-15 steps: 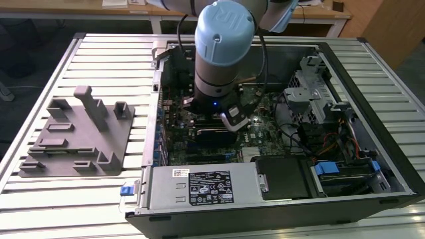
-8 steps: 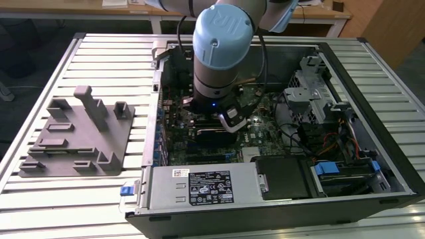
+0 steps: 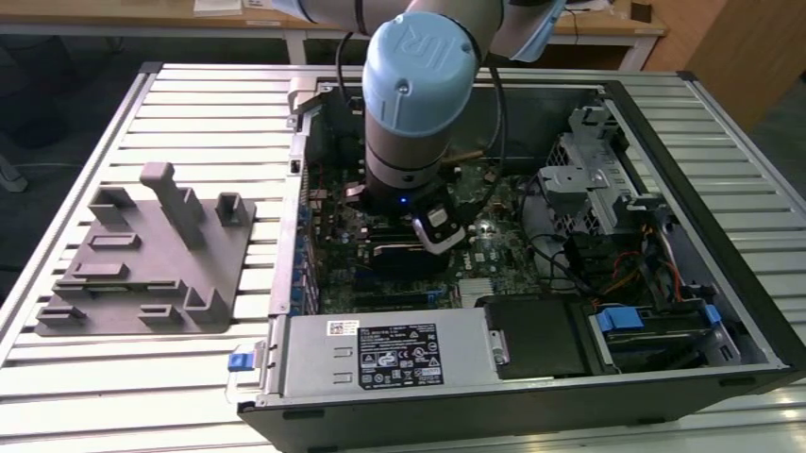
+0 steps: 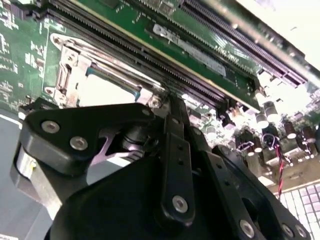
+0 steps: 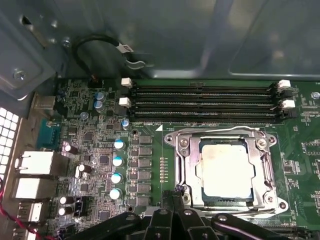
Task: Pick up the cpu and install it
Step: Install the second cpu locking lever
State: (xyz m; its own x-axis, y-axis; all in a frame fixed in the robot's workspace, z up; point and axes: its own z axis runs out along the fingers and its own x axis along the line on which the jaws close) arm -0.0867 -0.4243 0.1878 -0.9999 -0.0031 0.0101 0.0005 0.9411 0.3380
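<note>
The cpu, a pale silver square, lies flat inside the motherboard socket, with the metal frame around its edges. In the second wrist view the cpu shows as a bright patch within the same frame. My gripper hangs just beside the socket's corner, its black fingers pressed together with nothing between them. The second wrist view shows the gripper from behind, tips close above the board next to the socket. In the exterior view the arm's wrist stands upright over the middle of the motherboard.
The open computer case holds the green motherboard, memory slots, a power supply, drive cages and loose cables. A grey fixture with upright posts sits on the slatted table at the exterior view's left.
</note>
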